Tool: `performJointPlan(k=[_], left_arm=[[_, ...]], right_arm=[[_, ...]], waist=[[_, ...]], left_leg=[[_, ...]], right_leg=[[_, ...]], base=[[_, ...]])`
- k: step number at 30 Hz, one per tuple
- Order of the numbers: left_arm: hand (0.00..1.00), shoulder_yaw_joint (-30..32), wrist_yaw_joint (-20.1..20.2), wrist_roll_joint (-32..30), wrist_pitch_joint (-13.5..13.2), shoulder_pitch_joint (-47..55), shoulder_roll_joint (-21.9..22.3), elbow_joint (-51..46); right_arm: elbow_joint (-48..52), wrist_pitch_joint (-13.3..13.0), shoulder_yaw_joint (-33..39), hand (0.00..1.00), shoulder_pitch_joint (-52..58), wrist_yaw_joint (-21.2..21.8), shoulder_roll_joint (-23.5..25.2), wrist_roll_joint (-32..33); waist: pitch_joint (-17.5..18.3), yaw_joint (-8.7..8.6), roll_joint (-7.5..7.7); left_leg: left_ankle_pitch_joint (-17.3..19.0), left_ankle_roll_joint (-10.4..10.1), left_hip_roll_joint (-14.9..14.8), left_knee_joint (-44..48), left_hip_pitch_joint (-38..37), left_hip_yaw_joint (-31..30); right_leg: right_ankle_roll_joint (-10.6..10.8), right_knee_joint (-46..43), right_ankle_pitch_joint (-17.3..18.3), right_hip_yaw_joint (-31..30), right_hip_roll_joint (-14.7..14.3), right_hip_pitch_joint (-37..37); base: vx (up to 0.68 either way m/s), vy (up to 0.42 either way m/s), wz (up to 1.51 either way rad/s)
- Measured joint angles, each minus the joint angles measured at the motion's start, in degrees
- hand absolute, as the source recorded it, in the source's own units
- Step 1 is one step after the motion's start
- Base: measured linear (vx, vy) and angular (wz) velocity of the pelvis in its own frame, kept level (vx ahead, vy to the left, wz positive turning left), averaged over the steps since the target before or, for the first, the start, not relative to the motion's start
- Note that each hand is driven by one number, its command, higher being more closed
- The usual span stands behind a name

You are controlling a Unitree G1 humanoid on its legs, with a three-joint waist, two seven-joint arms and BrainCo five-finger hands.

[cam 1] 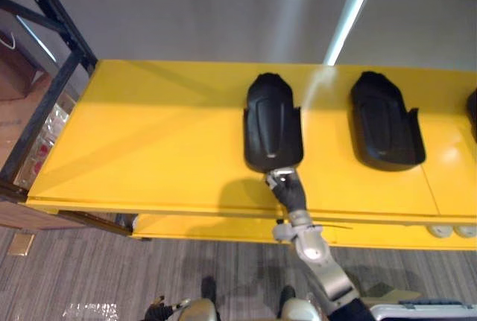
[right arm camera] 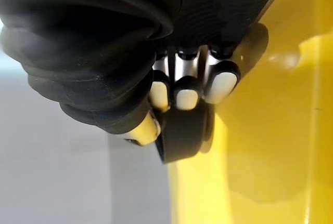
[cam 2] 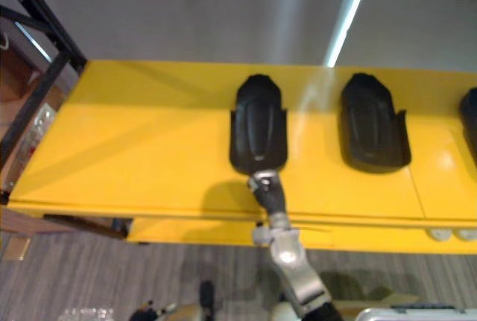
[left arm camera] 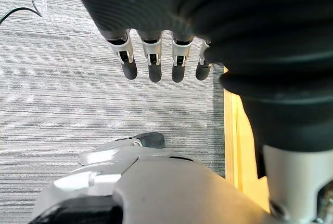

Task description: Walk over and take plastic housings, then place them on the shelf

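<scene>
Two black plastic housings are at the yellow shelf (cam 1: pixel 149 135), one held near the middle (cam 1: pixel 273 124) and one lying to its right (cam 1: pixel 384 121). A third housing (cam 1: pixel 472 112) peeks in at the right edge. My right hand (cam 1: pixel 283 181) holds the near end of the middle housing. In the right wrist view its fingers (right arm camera: pixel 184 91) curl with their tips on the housing's black rim (right arm camera: pixel 182 135), the thumb (right arm camera: pixel 141 128) beside it. My left hand (left arm camera: pixel 151 63) hangs over the grey carpet with straight fingers, holding nothing.
A black metal rack frame (cam 1: pixel 52 16) stands at the shelf's left end. The left half of the shelf top is bare yellow. Two small white round parts (cam 1: pixel 451 230) sit under the front edge at the right. A lower yellow shelf edge (left arm camera: pixel 234 130) runs beside my left hand.
</scene>
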State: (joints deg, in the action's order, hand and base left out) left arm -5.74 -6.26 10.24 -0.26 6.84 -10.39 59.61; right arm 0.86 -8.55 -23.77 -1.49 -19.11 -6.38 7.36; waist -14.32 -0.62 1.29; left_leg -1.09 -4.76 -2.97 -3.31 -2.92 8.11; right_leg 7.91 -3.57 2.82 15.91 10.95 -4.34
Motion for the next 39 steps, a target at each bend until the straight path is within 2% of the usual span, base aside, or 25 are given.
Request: performJointPlan(k=[27, 32, 37, 39], left_arm=[[0.0, 0.74, 0.14, -0.05, 0.52, 0.06, 0.18, -0.27], [0.0, 0.97, 0.14, -0.05, 1.43, 0.06, 0.23, -0.5], [0.0, 1.09, 0.16, -0.05, 1.59, 0.05, 0.2, -0.55], [0.0, 1.12, 0.17, -0.06, 1.58, 0.05, 0.2, -0.56]], right_arm=[[-6.32, 2.15, 2.29, 1.0, -6.88, -6.33, 2.31, -1.46], [-6.91, 2.6, 2.42, 1.0, -7.63, -8.43, 2.51, -1.41], [-8.08, 2.26, 3.98, 1.0, -8.26, -8.01, 3.17, -1.43], [-8.07, 2.22, 4.35, 1.0, -8.34, -6.24, 3.16, -1.4]], waist=[[-0.03, 0.47, 0.1], [-0.04, 0.72, 0.1], [-0.33, 0.96, 0.2], [-0.33, 0.98, 0.21]], left_leg=[[-0.34, -0.05, -0.03, -0.18, -0.2, -1.21], [-0.34, -0.05, -0.01, -0.22, -0.43, -1.2], [-0.48, -0.06, 0.04, -0.74, -1.07, -1.16], [-0.6, -0.05, 0.05, -1.08, -1.09, -1.15]], right_leg=[[0.0, 0.19, 0.0, 1.18, 0.02, -0.96], [0.0, 0.23, 0.0, 1.2, 0.03, -1.2], [0.0, 0.47, 0.0, 1.24, 0.01, -1.71], [0.01, 0.56, 0.0, 1.28, 0.0, -1.66]], base=[[0.0, -0.001, 0.02], [0.0, 0.0, 0.0], [0.0, 0.0, 0.0], [0.0, 0.0, 0.0]])
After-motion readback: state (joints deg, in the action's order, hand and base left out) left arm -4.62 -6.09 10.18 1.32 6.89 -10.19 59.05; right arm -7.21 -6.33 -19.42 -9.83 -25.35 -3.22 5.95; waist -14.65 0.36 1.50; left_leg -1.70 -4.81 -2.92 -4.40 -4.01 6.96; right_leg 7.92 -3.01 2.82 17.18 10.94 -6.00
